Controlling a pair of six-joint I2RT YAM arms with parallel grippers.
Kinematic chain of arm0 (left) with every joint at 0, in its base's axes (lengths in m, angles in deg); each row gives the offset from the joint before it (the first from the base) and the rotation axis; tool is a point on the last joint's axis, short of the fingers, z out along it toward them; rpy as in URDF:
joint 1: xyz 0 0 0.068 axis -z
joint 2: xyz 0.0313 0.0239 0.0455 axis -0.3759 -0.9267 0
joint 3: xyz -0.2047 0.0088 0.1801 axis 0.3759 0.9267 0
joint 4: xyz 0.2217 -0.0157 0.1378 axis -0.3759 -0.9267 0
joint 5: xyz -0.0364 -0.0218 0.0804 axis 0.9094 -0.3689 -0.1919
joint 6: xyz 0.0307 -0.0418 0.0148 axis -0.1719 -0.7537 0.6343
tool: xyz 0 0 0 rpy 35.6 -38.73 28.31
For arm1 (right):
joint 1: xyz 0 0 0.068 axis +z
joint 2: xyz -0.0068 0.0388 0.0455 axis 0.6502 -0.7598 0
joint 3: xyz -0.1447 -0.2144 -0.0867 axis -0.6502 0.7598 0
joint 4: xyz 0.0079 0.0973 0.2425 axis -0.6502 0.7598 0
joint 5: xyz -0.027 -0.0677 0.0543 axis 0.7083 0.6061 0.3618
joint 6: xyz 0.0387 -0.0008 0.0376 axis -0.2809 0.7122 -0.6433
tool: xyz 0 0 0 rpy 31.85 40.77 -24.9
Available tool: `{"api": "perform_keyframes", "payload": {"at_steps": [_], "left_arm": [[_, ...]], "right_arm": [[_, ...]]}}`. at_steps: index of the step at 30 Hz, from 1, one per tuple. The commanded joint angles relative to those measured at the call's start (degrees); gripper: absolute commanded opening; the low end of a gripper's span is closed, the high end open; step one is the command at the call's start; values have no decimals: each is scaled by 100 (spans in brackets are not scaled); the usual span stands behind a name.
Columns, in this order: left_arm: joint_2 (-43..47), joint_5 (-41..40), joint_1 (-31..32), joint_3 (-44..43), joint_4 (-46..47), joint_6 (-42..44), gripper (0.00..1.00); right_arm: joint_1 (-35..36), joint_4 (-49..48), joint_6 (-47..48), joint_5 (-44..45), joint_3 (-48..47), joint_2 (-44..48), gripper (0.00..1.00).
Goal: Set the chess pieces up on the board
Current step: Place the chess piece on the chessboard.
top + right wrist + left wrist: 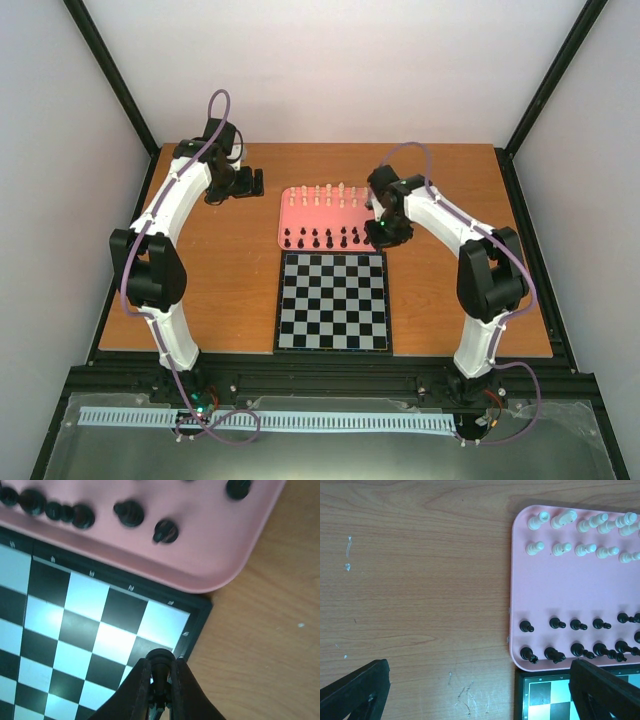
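1. Right wrist: your right jaws clench a black chess piece (160, 660) over the board (75, 610) corner, beside the pink tray (210, 565).
2. Left wrist: your left jaws gape wide above the desk (420, 580).

The black pieces (129, 512) at twelve o'clock in the right wrist view are blurred. At six o'clock the fingers (132, 691) partly hide the held piece (160, 660) above its base.
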Motion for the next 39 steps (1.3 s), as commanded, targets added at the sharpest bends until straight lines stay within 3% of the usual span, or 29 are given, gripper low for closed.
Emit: {"api": "perform_keyframes", "payload": {"at_steps": [1, 30, 35, 39], "left_arm": [[-77, 75, 15, -89, -77, -113, 100], [-71, 65, 9, -60, -72, -84, 100], [-58, 70, 13, -38, -68, -87, 100], [-60, 73, 13, -24, -68, -75, 100]], "right_arm": [[212, -110, -148, -212, 421, 67, 3], [282, -584, -320, 168, 483, -530, 4], [280, -570, -303, 222, 459, -593, 11], [282, -547, -294, 214, 420, -569, 33]]}}
